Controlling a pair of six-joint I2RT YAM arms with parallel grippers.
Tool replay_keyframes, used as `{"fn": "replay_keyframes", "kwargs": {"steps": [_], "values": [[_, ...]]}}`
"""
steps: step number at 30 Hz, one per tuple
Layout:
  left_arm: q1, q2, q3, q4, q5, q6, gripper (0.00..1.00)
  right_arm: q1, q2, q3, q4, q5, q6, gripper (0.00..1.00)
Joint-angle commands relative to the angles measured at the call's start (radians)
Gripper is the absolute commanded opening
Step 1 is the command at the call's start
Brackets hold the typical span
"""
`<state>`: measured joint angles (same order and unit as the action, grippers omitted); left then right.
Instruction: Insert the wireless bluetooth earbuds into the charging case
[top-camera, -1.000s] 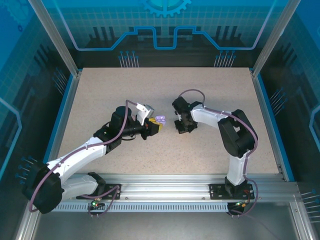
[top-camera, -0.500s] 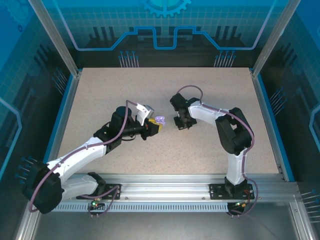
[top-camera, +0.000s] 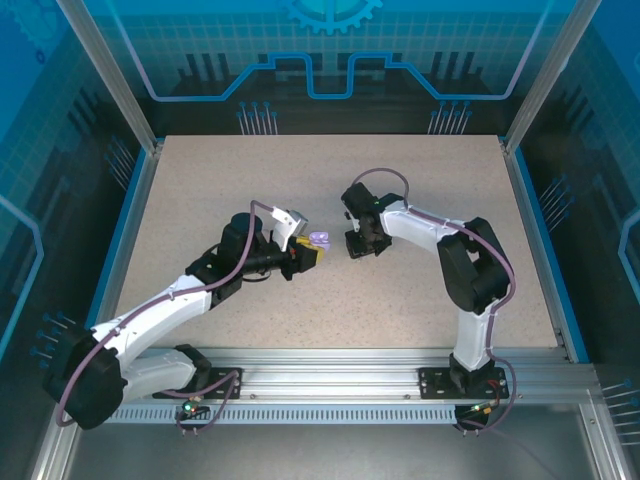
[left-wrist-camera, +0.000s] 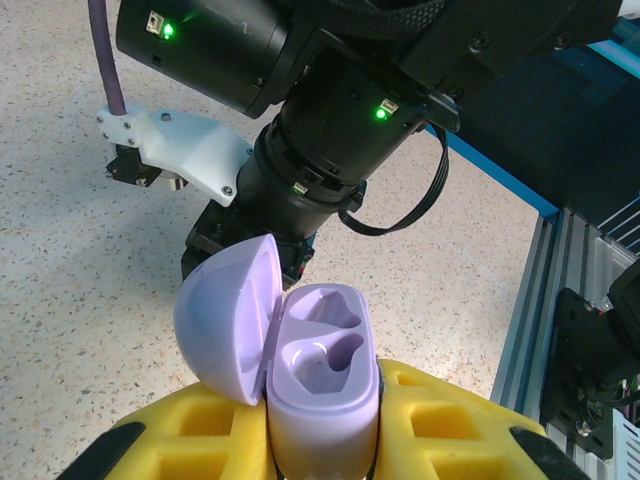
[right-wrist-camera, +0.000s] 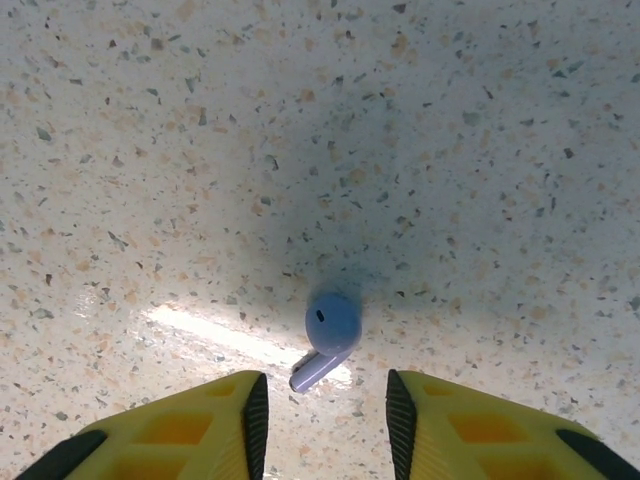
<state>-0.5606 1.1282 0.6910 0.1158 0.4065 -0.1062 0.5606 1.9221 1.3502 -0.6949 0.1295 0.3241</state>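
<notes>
The left gripper (left-wrist-camera: 320, 445) is pinched on the case (left-wrist-camera: 322, 372), its yellow fingers (left-wrist-camera: 440, 420) pressed to either side of the base. The case stands upright with its lid (left-wrist-camera: 226, 328) swung open to one side. Both wells face up and look empty, though the nearer one is partly in shadow. Against the frame a second ago, this arm and the case (top-camera: 319, 240) have not moved. The right gripper (top-camera: 360, 245) has edged a little nearer the case and now sits just beside it, with a narrow strip of bare table (top-camera: 330, 180) between them. That gripper (right-wrist-camera: 325, 400) is spread above an earbud (right-wrist-camera: 328, 332) that lies flat on the table. Its fingers (right-wrist-camera: 225, 410) stand apart from the bud on each side. The bud's round head points away from the fingertips. Its stem runs back on a slant toward one finger, so the long axis lies diagonal to the gap, with the stem tip just inside it. In this shadow the bud reads bluish-lilac, close to the case's colour. Around the case the speckled surface is open on every side. The blue rim (top-camera: 527, 215) of the table is well apart from the case, and the metal rail (top-camera: 330, 358) at the near edge is also well off.
</notes>
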Motion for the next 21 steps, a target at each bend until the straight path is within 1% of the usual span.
{"fn": "replay_keyframes", "kwargs": {"steps": [1,12,21], "values": [[-0.005,-0.028,0.001,-0.005,-0.01,-0.002,0.13,-0.01,0.04,0.031,-0.009,-0.03,0.009,0.39],[-0.005,-0.028,-0.002,-0.004,-0.011,-0.003,0.13,-0.011,0.111,0.063,-0.015,0.004,0.021,0.4],[-0.005,-0.03,-0.001,-0.008,-0.012,-0.002,0.13,-0.011,0.142,0.07,-0.021,0.025,0.035,0.33]]}}
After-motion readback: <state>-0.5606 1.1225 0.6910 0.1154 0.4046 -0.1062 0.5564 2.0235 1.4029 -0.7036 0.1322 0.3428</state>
